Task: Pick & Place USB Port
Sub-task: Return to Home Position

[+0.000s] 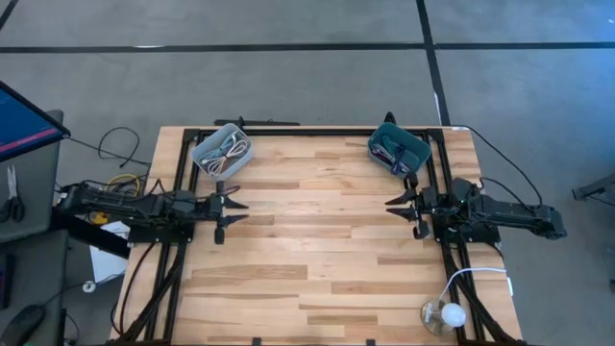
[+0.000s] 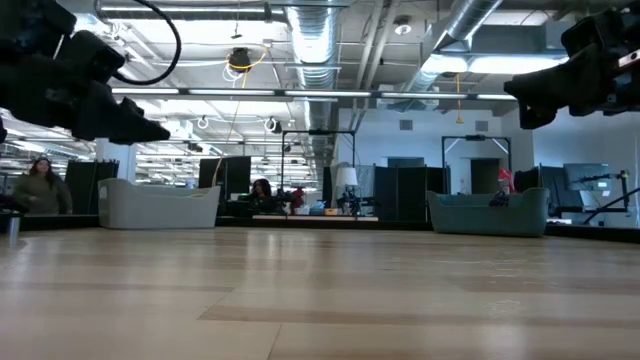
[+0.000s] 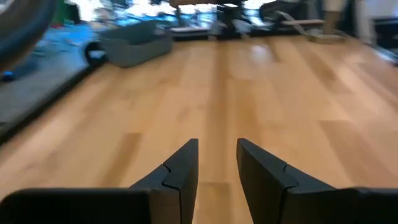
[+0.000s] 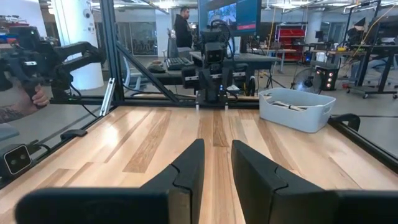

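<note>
A grey bin (image 1: 223,150) with coiled cables stands at the table's far left, and a teal bin (image 1: 397,150) with cables at the far right. Which item is the USB port I cannot tell. My left gripper (image 1: 238,210) hovers level over the table's left side, pointing right, open with nothing between its fingers (image 3: 217,155). My right gripper (image 1: 392,210) hovers level over the right side, pointing left, open a little and empty (image 4: 217,155). Each bin rests by its bottom on the wood.
Bare wooden tabletop (image 1: 317,250) lies between the two grippers. A white bulb (image 1: 444,315) with its cord sits at the near right corner. A black frame runs along the table's edges. A person's hand (image 4: 37,93) shows beyond the table's side.
</note>
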You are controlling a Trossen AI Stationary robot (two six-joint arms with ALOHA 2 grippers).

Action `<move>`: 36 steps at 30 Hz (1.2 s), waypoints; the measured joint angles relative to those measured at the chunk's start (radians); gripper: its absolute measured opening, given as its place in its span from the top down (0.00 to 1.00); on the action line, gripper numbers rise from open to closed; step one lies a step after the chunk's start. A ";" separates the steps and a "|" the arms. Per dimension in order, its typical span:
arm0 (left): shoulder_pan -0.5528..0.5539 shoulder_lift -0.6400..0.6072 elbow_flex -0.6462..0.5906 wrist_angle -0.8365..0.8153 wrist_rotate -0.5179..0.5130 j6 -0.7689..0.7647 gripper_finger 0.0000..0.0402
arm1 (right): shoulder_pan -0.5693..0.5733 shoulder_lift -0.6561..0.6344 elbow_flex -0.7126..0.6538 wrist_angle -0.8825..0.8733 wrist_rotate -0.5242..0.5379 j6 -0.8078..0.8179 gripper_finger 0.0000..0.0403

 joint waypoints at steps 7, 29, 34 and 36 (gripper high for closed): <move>0.000 -0.033 0.000 0.029 0.129 0.043 0.73 | 0.000 0.055 0.000 0.000 0.000 0.004 0.82; 0.000 -0.025 0.000 -0.025 0.146 0.071 0.73 | 0.001 0.160 0.000 -0.001 0.007 0.151 0.82; 0.000 0.015 0.000 -0.023 0.146 0.069 0.73 | 0.002 0.159 0.000 -0.001 0.007 0.189 0.82; 0.000 0.029 0.000 -0.022 0.146 0.069 0.73 | 0.002 0.159 0.000 -0.001 0.007 0.189 0.82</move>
